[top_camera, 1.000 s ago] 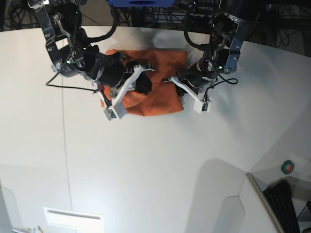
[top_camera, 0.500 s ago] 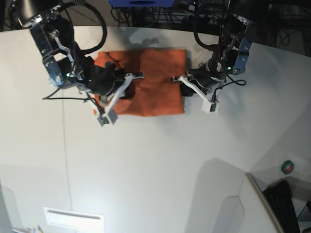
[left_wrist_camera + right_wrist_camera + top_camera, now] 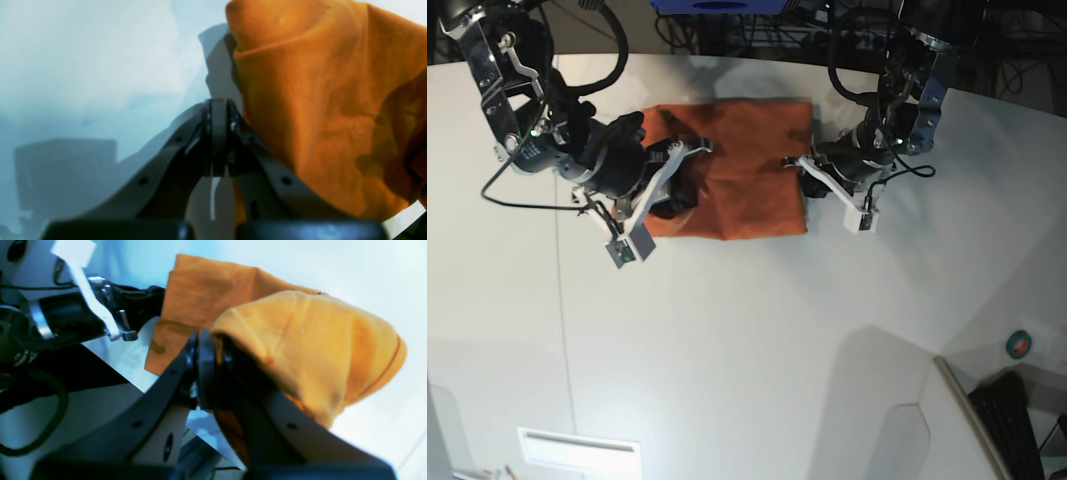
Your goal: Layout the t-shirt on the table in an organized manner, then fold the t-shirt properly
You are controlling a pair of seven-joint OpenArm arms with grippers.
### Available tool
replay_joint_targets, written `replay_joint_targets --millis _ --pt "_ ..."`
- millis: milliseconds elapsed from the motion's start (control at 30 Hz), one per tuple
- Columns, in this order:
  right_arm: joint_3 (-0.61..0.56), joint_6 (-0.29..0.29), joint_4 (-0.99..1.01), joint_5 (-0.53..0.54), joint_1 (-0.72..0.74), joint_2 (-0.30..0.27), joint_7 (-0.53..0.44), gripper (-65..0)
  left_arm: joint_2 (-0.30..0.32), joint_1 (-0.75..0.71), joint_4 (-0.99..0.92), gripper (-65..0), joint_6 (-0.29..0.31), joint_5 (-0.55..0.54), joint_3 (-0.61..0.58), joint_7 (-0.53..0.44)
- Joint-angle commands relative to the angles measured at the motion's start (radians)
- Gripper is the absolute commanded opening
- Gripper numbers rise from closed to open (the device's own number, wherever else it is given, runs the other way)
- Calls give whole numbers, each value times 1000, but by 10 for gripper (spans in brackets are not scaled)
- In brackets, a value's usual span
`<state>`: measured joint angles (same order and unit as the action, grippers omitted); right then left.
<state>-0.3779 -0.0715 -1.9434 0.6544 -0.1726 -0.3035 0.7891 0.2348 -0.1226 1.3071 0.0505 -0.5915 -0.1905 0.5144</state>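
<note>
The orange t-shirt (image 3: 737, 170) lies folded into a rough rectangle at the back of the white table (image 3: 747, 330). My right gripper (image 3: 670, 188) is at the shirt's left edge. In the right wrist view it (image 3: 210, 340) is shut on a fold of the t-shirt (image 3: 300, 340), which bulges over one finger, lifted off the table. My left gripper (image 3: 800, 180) is at the shirt's right edge. In the left wrist view its jaws (image 3: 218, 110) are shut with no cloth showing between them, and the t-shirt (image 3: 317, 100) rises in a crumpled fold against the right finger.
A thin dark seam (image 3: 562, 300) runs down the table's left part. A white panel (image 3: 577, 452) sits at the front left. At the front right are the table's edge, a small green and red round thing (image 3: 1020, 345) and a dark keyboard-like object (image 3: 1017, 420).
My right gripper has moved left, drawing the shirt's left side outward and flatter. My left gripper shifted a little right to the shirt's right edge and then stayed.
</note>
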Motion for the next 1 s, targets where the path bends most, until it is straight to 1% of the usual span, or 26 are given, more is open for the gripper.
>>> replay_joint_targets --millis 0,133,200,233,300,433,533,733,800,867,900,933,967 --pt "4 2 -21 8 12 -7 -20 -650 8 2 12 -650 -5 5 4 2" --pt "-5 2 -26 8 12 -7 -20 -650 8 2 12 -650 -5 5 4 2" --pt "-11 2 -11 8 14 5 -20 -650 8 5 7 -650 -5 5 1 2" --pt "-30 2 8 6 20 20 -21 -650 7 5 7 -650 -5 5 0 2" --pt "-57 2 58 5 58 39 -23 -650 5 7 10 -650 -5 5 0 2" --pt "-114 2 141 5 121 54 -26 -650 4 7 13 -650 -5 5 -2 2" --pt "-132 2 200 5 152 88 -26 -650 8 5 13 -650 -5 5 -2 2" --pt "-134 2 348 5 170 178 -23 -650 8 -1 13 -650 -5 2 6 2" --pt "-134 2 373 5 170 189 -23 -650 11 -1 15 -650 -5 0 6 2" --pt "-134 2 387 5 170 191 -23 -650 39 -5 35 -650 -5 -5 7 2" --pt "-134 2 387 5 169 191 -23 -590 50 -16 50 -650 -5 -5 9 2" --pt "-134 2 387 5 166 191 -23 -504 68 -28 73 -650 -5 -5 21 2" --pt "-134 2 387 6 166 192 -21 -435 81 -42 95 -650 -5 -5 50 2"
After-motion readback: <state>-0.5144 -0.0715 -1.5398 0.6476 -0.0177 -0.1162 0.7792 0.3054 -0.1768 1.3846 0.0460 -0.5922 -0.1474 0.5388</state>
